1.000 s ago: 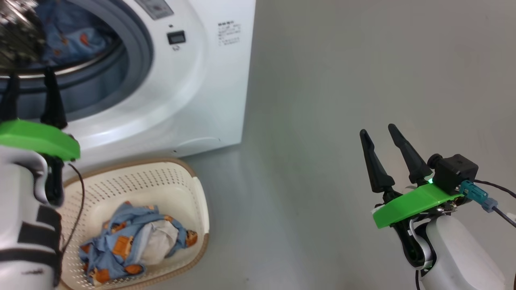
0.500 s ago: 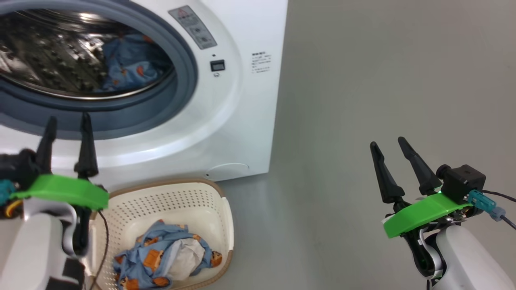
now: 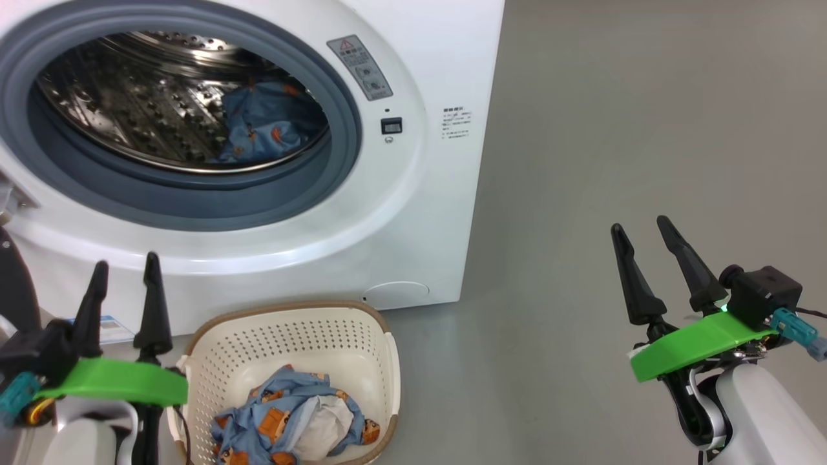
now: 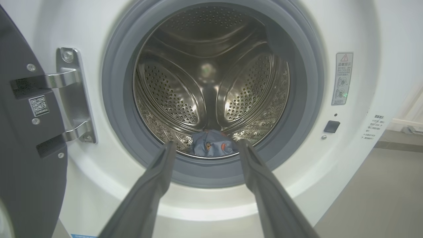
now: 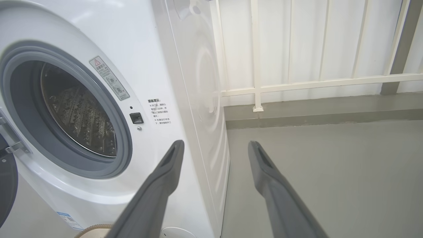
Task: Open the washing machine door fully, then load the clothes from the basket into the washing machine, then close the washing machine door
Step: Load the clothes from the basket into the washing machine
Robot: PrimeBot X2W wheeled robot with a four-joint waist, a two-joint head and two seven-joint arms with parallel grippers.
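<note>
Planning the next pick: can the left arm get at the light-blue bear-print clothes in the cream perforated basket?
Probably yes. The open, empty left gripper hovers just beside the cream perforated plastic basket, whose top is uncovered, and the light-blue bear-print clothes lie exposed inside.

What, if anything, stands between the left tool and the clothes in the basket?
Nothing visible does. The left tool is open and empty, left of the basket in the head view, and the clothes lie uncovered in it. The washing machine door is swung aside.
</note>
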